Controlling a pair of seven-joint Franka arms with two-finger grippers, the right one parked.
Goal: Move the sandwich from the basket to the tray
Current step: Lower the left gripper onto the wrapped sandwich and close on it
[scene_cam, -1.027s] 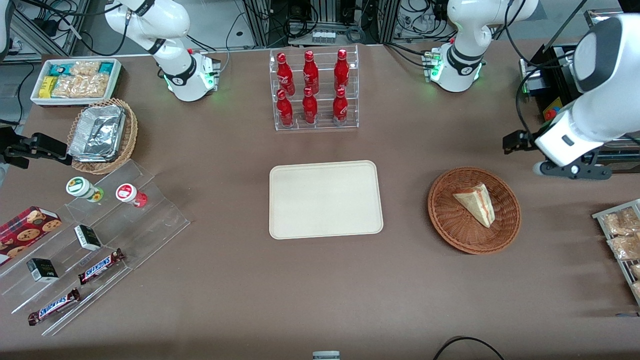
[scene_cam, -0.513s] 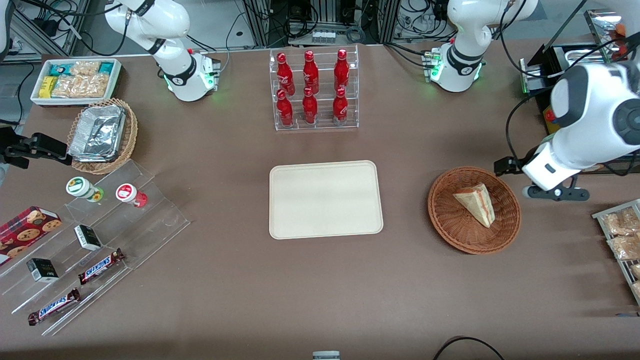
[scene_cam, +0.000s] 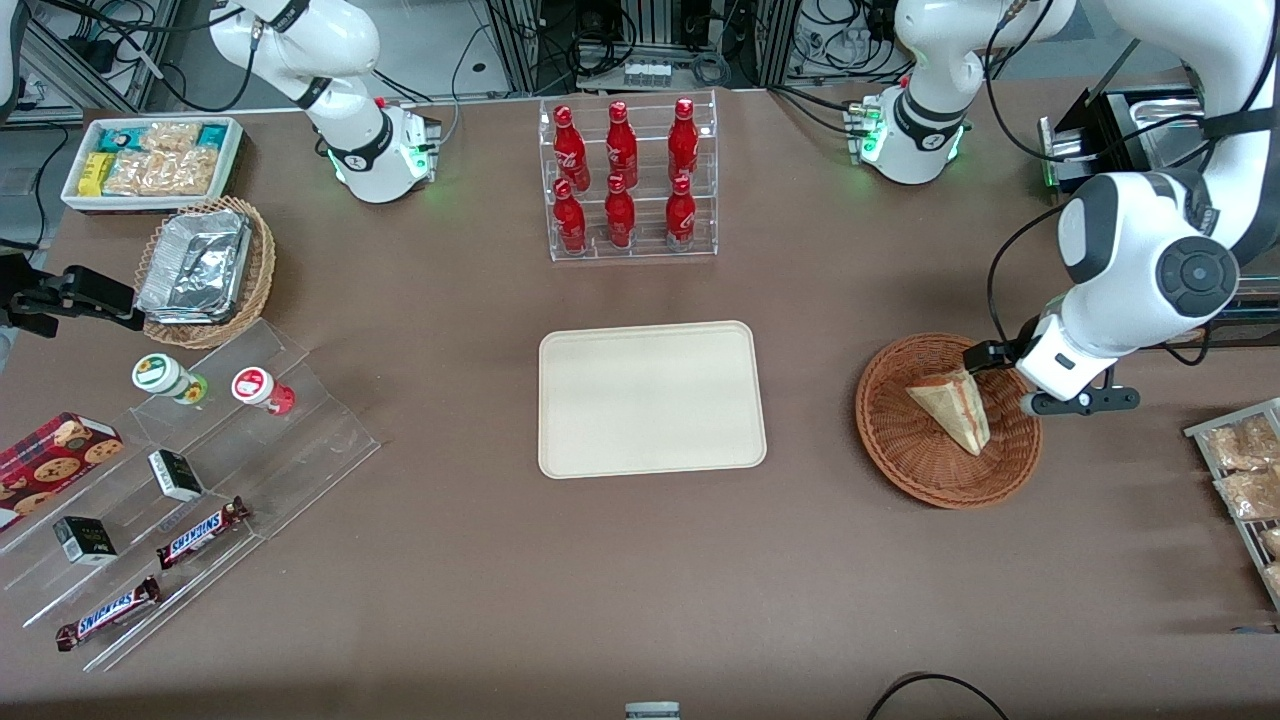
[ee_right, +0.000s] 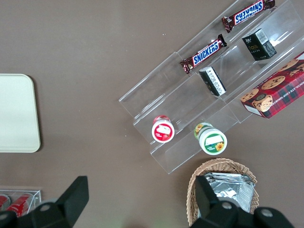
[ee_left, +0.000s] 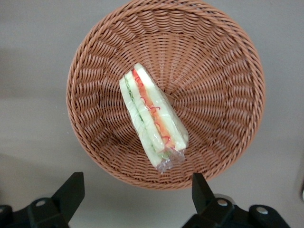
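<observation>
The sandwich [scene_cam: 950, 405] is a wrapped pale wedge with red, white and green layers, and it lies in the round reddish-brown basket [scene_cam: 900, 440]. The left wrist view looks straight down on the sandwich [ee_left: 152, 116] and the basket [ee_left: 213, 71]. My gripper [scene_cam: 1030, 385] hangs open above the basket's rim at the working arm's end, holding nothing. Its two dark fingertips [ee_left: 71, 190] stand wide apart, over the table just outside the rim. The cream tray [scene_cam: 650, 400] lies flat at mid-table with nothing on it, toward the parked arm from the basket.
A clear rack of red bottles [scene_cam: 625, 180] stands farther from the front camera than the tray. A wire rack of snack packets [scene_cam: 1245, 470] sits at the working arm's table edge. A foil-tray basket [scene_cam: 205, 270], white snack bin [scene_cam: 150, 160] and acrylic display [scene_cam: 200, 500] lie toward the parked arm's end.
The left arm has swung in from the table's edge toward the basket and come lower; its gripper now hangs over the basket's rim. The sandwich, basket and tray have not moved.
</observation>
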